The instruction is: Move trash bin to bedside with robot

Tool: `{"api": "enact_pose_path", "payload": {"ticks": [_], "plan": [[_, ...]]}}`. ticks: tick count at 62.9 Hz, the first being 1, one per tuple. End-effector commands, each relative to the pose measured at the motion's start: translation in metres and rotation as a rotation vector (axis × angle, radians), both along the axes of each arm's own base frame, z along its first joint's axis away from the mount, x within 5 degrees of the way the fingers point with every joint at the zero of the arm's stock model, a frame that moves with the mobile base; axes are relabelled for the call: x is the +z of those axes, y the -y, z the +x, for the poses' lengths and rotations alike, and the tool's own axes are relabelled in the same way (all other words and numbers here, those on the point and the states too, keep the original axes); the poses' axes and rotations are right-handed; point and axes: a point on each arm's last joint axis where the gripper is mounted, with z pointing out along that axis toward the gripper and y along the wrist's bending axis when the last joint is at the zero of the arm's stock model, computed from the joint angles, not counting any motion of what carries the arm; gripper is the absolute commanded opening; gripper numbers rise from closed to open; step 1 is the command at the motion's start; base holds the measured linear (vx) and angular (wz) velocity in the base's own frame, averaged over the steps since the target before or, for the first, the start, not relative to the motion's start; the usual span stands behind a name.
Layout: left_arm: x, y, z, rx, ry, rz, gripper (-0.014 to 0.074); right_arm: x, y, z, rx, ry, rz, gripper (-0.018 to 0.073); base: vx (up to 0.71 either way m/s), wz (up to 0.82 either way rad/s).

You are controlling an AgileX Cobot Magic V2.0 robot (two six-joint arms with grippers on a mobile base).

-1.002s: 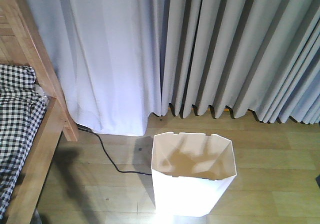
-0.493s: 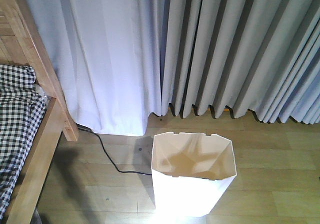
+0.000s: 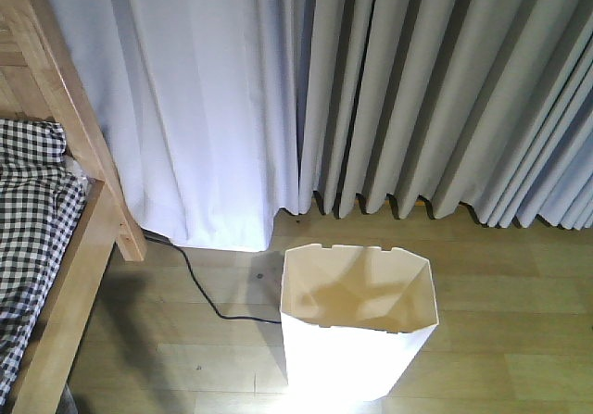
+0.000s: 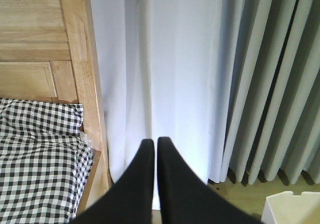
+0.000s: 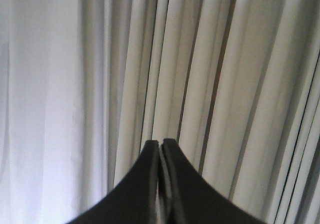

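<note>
Bin on floor nr bed, both arms tucked, nothing held.
Pale grey pleated curtains (image 3: 417, 90) fill the far wall, w/ the light-brown wooden bed frame w/ black-and-white checked bedding (image 3: 88, 238) at left. The white tapered plastic trash bin w/ notched rim & cream inside (image 3: 357, 326) stands upright on the wood-plank floor (image 3: 519, 340), near centre, right of the bed & apart from it w/ bare floor between, so prob. pushed by the base, not carried. A thin black cable (image 3: 199, 289) trails over that gap. Left gripper (image 4: 152, 143): black fingers pressed together, empty. Right gripper (image 5: 160, 143): likewise clenched on nothing, facing curtain.
</note>
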Motion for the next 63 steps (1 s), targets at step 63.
{"api": "enact_pose_path", "payload": {"ticks": [63], "plan": [[0.001,0.000,0.001,0.000,0.065,-0.008,-0.0006,-0.055,0.010,-0.004,-0.091,0.065,0.031,-0.0010,0.00,0.00]]}}
